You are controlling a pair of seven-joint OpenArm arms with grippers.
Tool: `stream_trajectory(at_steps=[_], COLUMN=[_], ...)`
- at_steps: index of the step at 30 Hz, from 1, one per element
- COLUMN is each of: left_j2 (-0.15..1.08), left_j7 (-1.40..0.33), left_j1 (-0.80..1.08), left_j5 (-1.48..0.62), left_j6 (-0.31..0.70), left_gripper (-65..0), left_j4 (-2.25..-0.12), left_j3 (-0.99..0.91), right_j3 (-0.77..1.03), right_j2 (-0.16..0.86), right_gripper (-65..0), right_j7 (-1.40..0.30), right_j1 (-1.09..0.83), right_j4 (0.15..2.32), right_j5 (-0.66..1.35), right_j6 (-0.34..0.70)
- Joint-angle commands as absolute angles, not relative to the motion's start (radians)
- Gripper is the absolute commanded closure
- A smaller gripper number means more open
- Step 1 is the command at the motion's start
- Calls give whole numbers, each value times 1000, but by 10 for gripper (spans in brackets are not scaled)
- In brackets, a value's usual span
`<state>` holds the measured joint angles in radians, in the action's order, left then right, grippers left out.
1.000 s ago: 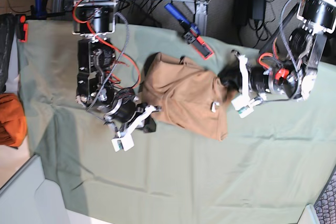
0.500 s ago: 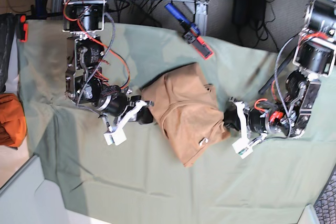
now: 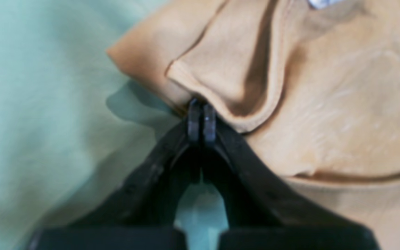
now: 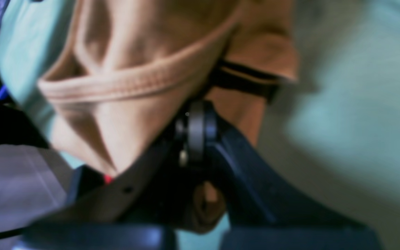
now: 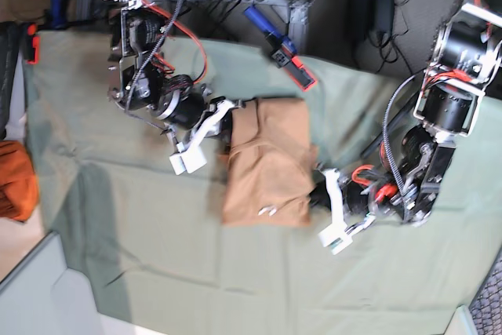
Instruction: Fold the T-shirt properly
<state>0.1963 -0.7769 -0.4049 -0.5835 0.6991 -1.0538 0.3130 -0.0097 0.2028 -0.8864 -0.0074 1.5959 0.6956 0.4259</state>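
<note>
The tan T-shirt (image 5: pixel 267 162) lies as a compact, roughly rectangular bundle in the middle of the sage-green cloth (image 5: pixel 235 272), its small white tag (image 5: pixel 267 211) near the lower edge. My right gripper (image 5: pixel 228 120) is at the shirt's upper left corner. In the right wrist view it (image 4: pixel 194 128) is shut on a hemmed fold of the shirt (image 4: pixel 134 86). My left gripper (image 5: pixel 318 194) is at the shirt's lower right corner. In the left wrist view it (image 3: pixel 200 119) is shut on a pinched edge of the shirt (image 3: pixel 325 104).
A darker orange cloth bundle (image 5: pixel 16 180) sits at the left edge, off the green cloth. A blue and red tool (image 5: pixel 282 46) lies at the cloth's far edge. Cables and a dark power unit (image 5: pixel 376 1) lie beyond it. The green cloth (image 3: pixel 47 104) is wrinkled.
My right gripper has moved up and right, my left gripper down and left. The shirt between them has turned and drawn into a narrower, more upright bundle.
</note>
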Motion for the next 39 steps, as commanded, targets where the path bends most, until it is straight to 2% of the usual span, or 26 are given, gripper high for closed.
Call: stream_trajectory(at_steps=[1,8,12,15,21,25,34,39], left_j2=[197,197,220,256,355,417,574,635], left_j7=[-753,-734,-788,-891,-979,-1133,-1289,-1335], left_j1=[-435,-458,-485,-514,-529,-512,-403,-332], left_j5=[-603,-602,-623,-698,-847,-1042,-1268,-1339], left_j6=[698,698,698,698,698,698,698,698], left_gripper=[0,0,0,0,0,0,0,0], left_j4=[-1069,-1069,-1071,-1071,-1073,-1073,-1074,-1075], left_j3=[310,310,306,306,306,306,278,189], right_j3=[-6,-6,36,107,251,311,328,328], right_j2=[202,187,187,187,195,226,291,297], right_gripper=[0,0,0,0,0,0,0,0], right_j7=[-872,-872,-871,-862,-862,-892,-928,-928], right_j1=[-3,-34,-34,-33,-23,-29,-98,-149], right_j4=[1628,1666,1666,1666,1666,1666,1667,1668], right_j5=[717,714,707,709,723,766,816,820], right_j6=[547,547,546,546,547,547,547,547])
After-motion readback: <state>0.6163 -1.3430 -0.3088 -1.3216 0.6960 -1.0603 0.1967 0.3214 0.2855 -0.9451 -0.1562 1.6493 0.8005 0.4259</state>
